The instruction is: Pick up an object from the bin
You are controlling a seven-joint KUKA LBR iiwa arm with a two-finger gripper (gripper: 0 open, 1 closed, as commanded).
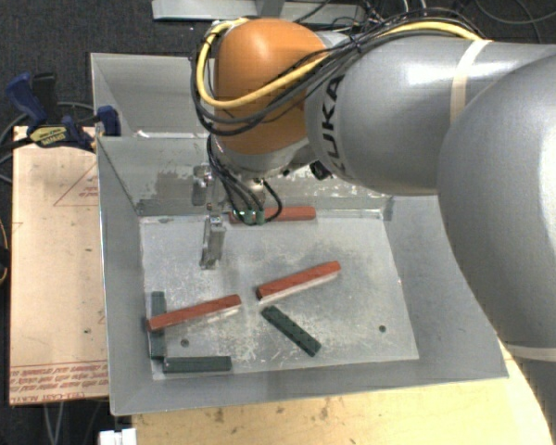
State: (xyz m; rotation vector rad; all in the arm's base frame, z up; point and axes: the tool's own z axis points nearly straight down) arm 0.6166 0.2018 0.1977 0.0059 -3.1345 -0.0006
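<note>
Camera view: gripper [210,248] low over bare floor of bin [120,248], left of centre. Open or closed: can't tell. Nearest: back red bar [292,214], just right, against back wall. Front red bars [296,281] and dark green bars [292,330] farther off.

Light falls on me from overhead, bright and even. My silver arm [426,109] takes a broad pale sheen along its upper side, and my orange cover [259,58] shows a soft highlight on its crown. The grey bin [120,248] gleams dully on its scuffed bottom; under my wrist its back wall lies shaded. The red bar [298,282] casts a thin, soft shadow. The dark floor [37,26] outside is dim.
</note>
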